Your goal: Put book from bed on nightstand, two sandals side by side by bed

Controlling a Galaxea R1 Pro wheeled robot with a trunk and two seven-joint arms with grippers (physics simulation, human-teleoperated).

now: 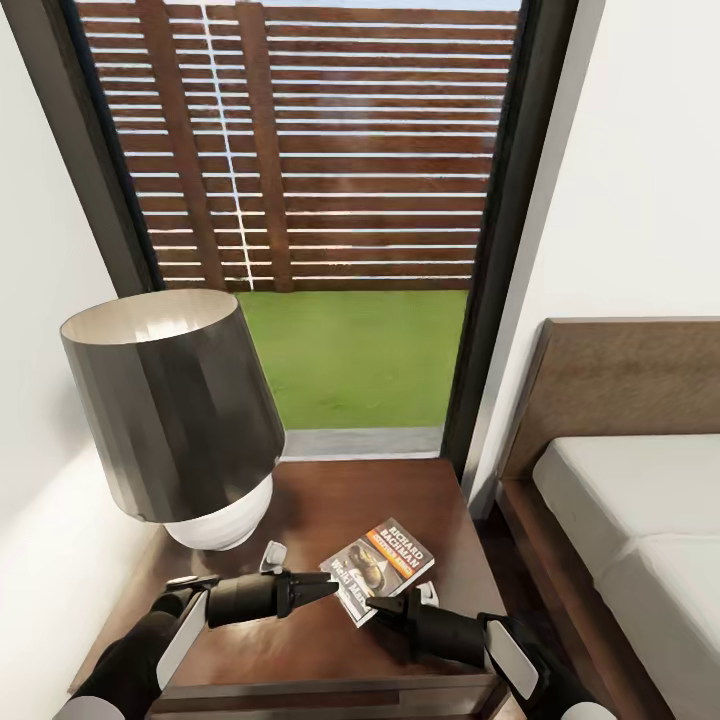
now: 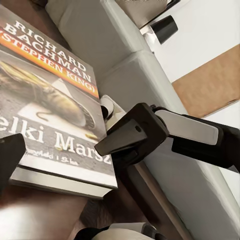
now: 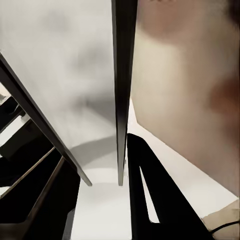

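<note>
Head view: I'm facing the nightstand w/ the tall window behind it, fence and grass outside. The book lies flat on the glossy top, cover up, toward the side nearest the bed. A lamp w/ a dark shade and white base stands on the far left part of the top. My left gripper points toward the book's near-left edge, fingers close together, tip just beside the book; can't tell if it touches. My right gripper sits at the book's near corner; from here I can't tell how wide it's spread or whether it pinches the cover.

Left wrist view: book close up, lying on the dark wood, "Richard Bachman" lettering and orange band legible. The right gripper has its dark tip right at the book's edge, looks touching, but I can't tell if it has hold. Pale mattress and headboard beyond.

Right wrist view: mostly blur. A thin dark edge runs down the middle, dark finger beside it; the edge may be the book seen side-on, can't confirm. Grip state unclear here too.
</note>
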